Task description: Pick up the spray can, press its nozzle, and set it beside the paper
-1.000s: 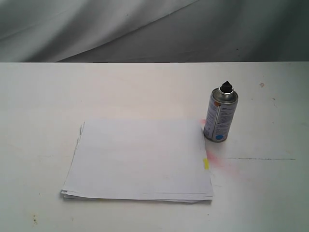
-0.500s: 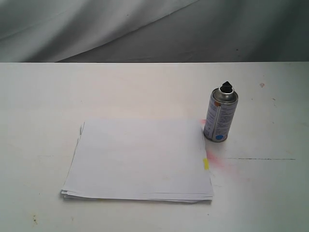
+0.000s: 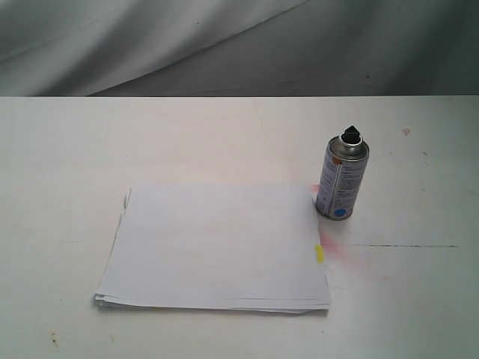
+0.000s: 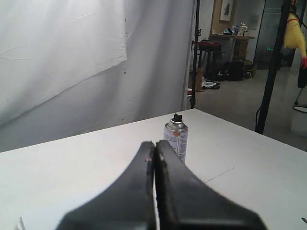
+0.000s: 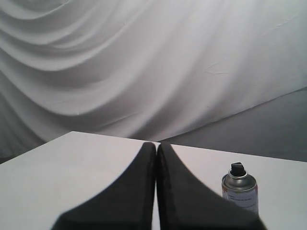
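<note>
The spray can (image 3: 342, 182) (nozzle (image 3: 351, 135) uppermost) is shown upright on the worktop (image 3: 224, 134), just beside the paper (image 3: 217, 243). Fingers of left gripper (image 4: 154, 146) and right gripper (image 5: 156, 146) are pressed together, empty, bases cropped.

Exterior view. The paper (image 3: 217, 247) lies flat on the table (image 3: 67, 149), toward the front and slightly left of centre. The spray can (image 3: 341, 183) stands upright on the table just beside the paper's far right corner, with the nozzle (image 3: 350, 135) on top. A tab (image 3: 319, 253) sits on the paper's right edge, in front of the spray can. A backdrop (image 3: 150, 45) hangs behind the table. Wrist views: the spray can stands beyond the tips of the left gripper (image 4: 154, 143) and the right gripper (image 5: 156, 144).
</note>
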Controlling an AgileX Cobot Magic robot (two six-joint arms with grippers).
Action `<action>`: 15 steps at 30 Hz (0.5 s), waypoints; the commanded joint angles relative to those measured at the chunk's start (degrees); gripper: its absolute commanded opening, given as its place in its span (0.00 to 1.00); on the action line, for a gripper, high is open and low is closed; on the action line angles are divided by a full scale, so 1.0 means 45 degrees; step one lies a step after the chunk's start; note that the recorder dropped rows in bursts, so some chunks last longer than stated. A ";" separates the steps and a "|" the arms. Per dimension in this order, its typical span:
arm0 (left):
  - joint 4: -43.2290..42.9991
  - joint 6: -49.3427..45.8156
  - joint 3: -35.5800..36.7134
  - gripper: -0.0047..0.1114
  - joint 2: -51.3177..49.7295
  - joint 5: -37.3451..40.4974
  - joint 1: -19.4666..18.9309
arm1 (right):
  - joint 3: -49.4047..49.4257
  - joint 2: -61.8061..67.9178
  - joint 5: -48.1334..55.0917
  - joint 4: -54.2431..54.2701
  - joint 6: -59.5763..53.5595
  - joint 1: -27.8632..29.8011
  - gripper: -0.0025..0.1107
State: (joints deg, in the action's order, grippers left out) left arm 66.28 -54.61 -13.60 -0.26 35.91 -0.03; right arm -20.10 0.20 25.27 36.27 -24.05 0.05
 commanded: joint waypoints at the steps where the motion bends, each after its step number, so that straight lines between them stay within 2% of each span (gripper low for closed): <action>1: -0.0009 0.0144 0.0032 0.04 0.0058 0.0042 -0.0007 | 0.0061 -0.0044 -0.0606 -0.0685 -0.0341 -0.0045 0.02; 6: -0.0009 0.0144 0.0032 0.04 0.0058 0.0042 -0.0007 | 0.1037 -0.0044 -0.3429 -0.1091 -0.0276 -0.0045 0.02; 8: -0.0009 0.0144 0.0032 0.04 0.0058 0.0042 -0.0007 | 0.1731 -0.0044 -0.4313 -0.2006 0.0384 -0.0045 0.02; 15: -0.0009 0.0117 0.0032 0.04 0.0058 0.0040 -0.0007 | 0.3845 -0.0044 -0.5615 -0.7763 0.6243 -0.0045 0.02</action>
State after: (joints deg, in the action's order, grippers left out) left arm 66.28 -54.61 -13.60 -0.26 35.91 -0.03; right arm -5.30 0.20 2.82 10.39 -5.38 0.05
